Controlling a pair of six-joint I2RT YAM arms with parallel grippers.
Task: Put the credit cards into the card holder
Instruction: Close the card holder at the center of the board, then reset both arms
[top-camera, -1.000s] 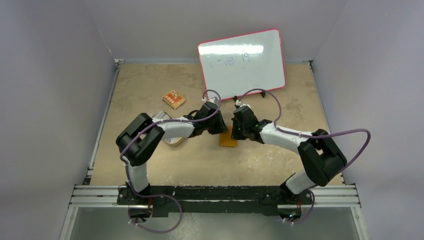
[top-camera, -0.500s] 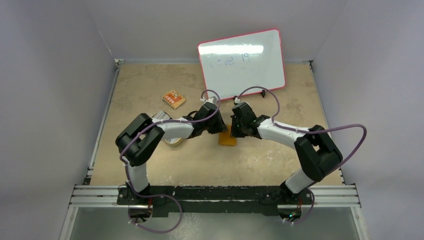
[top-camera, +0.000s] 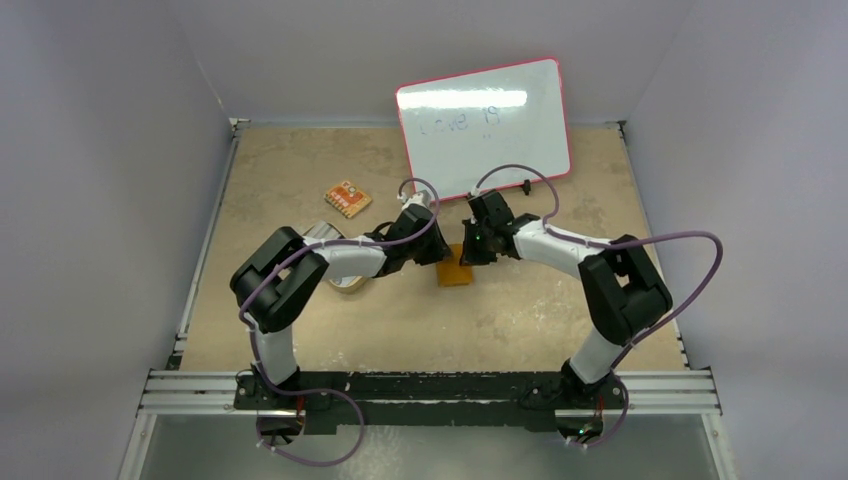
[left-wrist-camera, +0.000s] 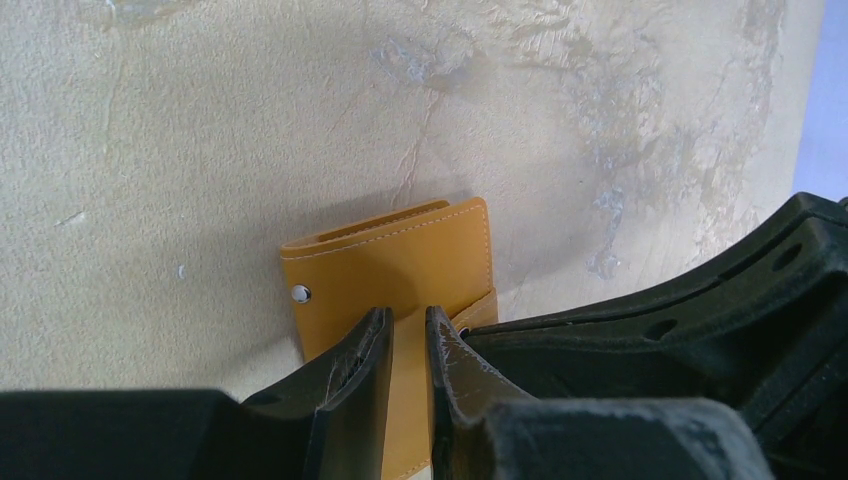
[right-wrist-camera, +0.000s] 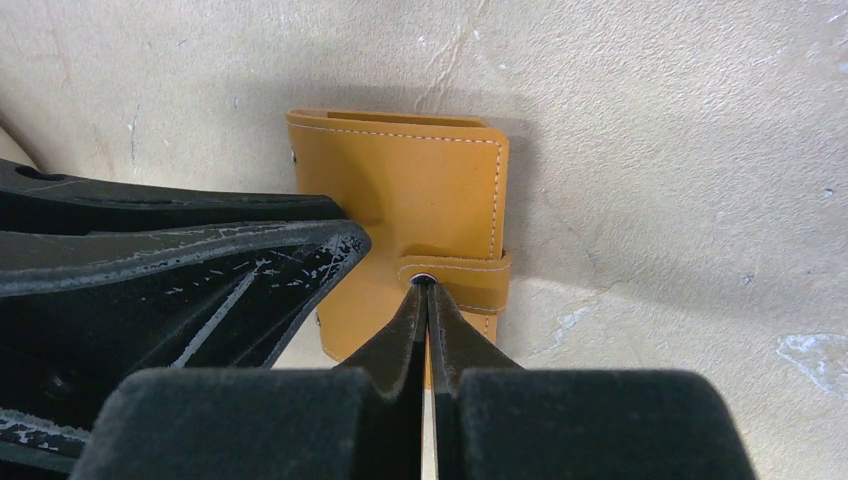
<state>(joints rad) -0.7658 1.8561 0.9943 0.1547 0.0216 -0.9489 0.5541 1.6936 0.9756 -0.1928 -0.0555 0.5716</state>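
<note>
— What lies toward the left edge of the bench?

— A sliver of something grey-silver shows just beyond the left arm's elbow. A tan oval dish (top-camera: 347, 285) sits half hidden under the forearm. Whether the grey-silver thing touches the dish, I cannot tell. Farther back, toward the far left corner, a small orange patterned flat piece (top-camera: 347, 199) lies apart from both.

— And the left tool?

— The left tool (left-wrist-camera: 408, 345) is down over the small plain orange leather-like card holder (right-wrist-camera: 420, 185). The holder lies flat and folded at about the middle of the bench. The tool's jaws stand a narrow gap apart, and orange leather fills that gap. Whether they pinch the leather or only hang over it, I cannot tell.

— How is the holder fastened?

— A short strap (right-wrist-camera: 470, 280) wraps over one edge onto the cover, with a small silver snap (right-wrist-camera: 421, 280) on it.

— The right tool?

— The right tool (right-wrist-camera: 424, 292) comes in from the other side, close beside the left one. Its jaws are pressed together with nothing between them, and the tips sit right at the snap.

— Anything farther right?

— A white board with a pink-red rim (top-camera: 484, 128) leans at the far edge, right of the middle. It carries faint writing too small to read.
</note>
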